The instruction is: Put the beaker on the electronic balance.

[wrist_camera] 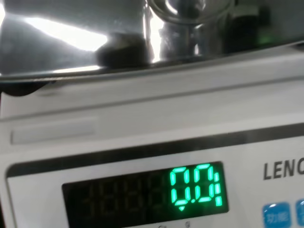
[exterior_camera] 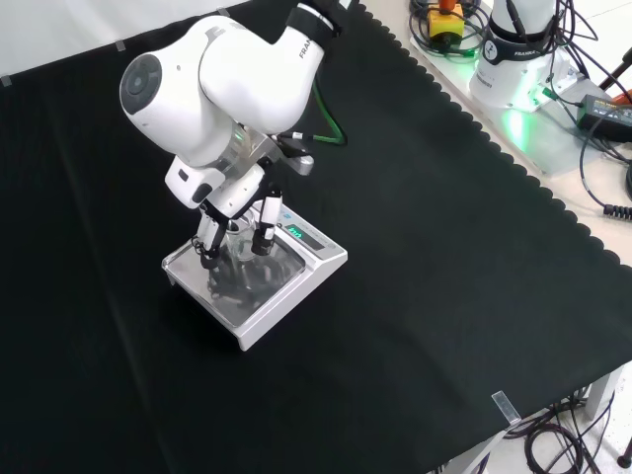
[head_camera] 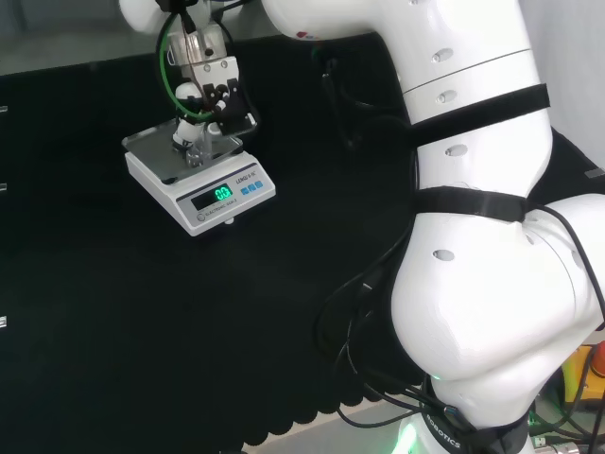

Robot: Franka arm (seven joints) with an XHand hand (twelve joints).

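A white electronic balance with a shiny steel pan and lit green digits stands on the black cloth at the upper left of the head view. My hand is over the pan, its fingers curled round a small clear beaker. In the front view the hand comes down from the white arm link, and black fingertips flank the beaker above the balance and its pan. The wrist view looks close over the balance's front to the pan. Whether the beaker's base touches the pan I cannot tell.
Black cables hang from the arm to the right of the balance in the head view. In the front view the cloth's scalloped edge runs down the right side, with cables and the arm's base beyond it. Bare black cloth surrounds the balance.
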